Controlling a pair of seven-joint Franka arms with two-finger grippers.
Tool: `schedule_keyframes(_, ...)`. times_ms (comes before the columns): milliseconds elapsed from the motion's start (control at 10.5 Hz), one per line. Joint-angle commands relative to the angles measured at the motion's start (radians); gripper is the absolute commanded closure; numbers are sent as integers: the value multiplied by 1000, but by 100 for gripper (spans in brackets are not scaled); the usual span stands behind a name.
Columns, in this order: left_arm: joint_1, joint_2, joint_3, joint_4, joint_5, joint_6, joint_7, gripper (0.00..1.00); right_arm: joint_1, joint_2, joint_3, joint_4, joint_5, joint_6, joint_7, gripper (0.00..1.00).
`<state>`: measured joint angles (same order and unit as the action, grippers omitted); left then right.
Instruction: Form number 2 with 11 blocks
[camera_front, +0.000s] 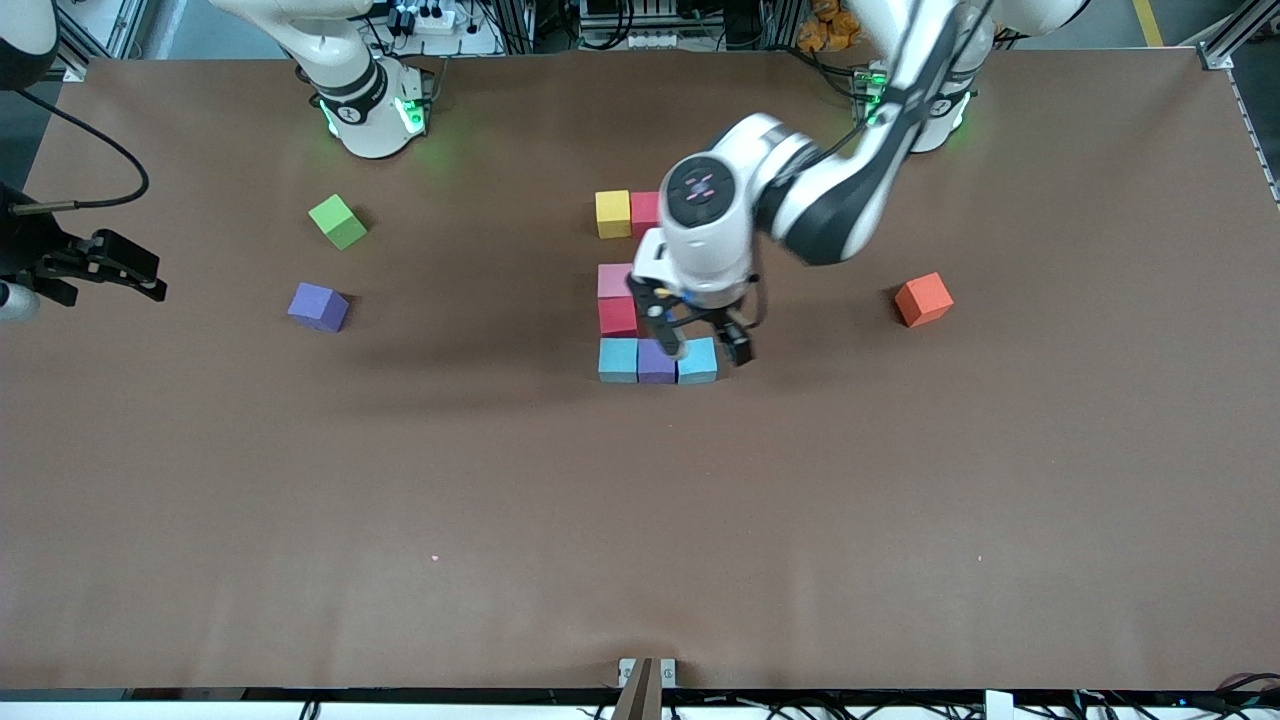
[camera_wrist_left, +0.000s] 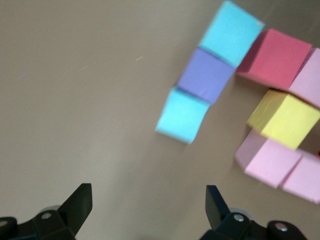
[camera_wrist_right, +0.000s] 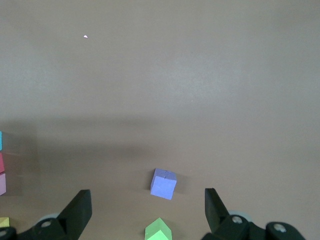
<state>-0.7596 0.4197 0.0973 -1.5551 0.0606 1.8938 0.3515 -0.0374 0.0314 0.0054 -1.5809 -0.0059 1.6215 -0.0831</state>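
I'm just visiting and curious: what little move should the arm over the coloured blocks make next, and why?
Probably lift away toward the orange cube. The left end effector hangs open and empty over the bottom row, and that cube lies loose, apart from the number 2.

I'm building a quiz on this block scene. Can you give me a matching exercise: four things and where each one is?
Things:
1. orange cube
2. green cube
3. left gripper
4. right gripper

Places:
A. over the row of the number 2 nearest the front camera
B. at the right arm's edge of the table, open
C. alone toward the left arm's end
D. beside the loose purple cube, farther from the front camera

Pairs: 1-C, 2-D, 3-A, 4-B
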Motion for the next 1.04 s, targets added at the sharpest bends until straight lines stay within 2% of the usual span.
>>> schedule_keyframes(0,124,-149,-1,-19,16,-94,-9,0,5,-19,1,-8,-3,-11,11,0)
schedule_keyframes(285,268,-176,2,96,21,-189,-37,0,5,-19,1,-8,-3,-11,11,0)
schedule_keyframes(474,366,-228,-7,92,25,-190,-242,0,5,-19,1,-8,-3,-9,10,0)
schedule_keyframes(569,387,-245,-8,89,15,-193,-309,0,5,-19,1,-8,-3,-9,10,0)
schedule_keyframes(759,382,-289,-13,93,15,-225,-596,0,4,-19,1,-8,-3,-9,10,0)
schedule_keyframes(854,397,-295,-11,93,30,-229,-604,0,5,-19,1,-8,-3,-9,10,0)
schedule_keyframes(949,473,-308,-21,87,30,-234,-592,0,4,-19,1,-7,-3,-9,8,0)
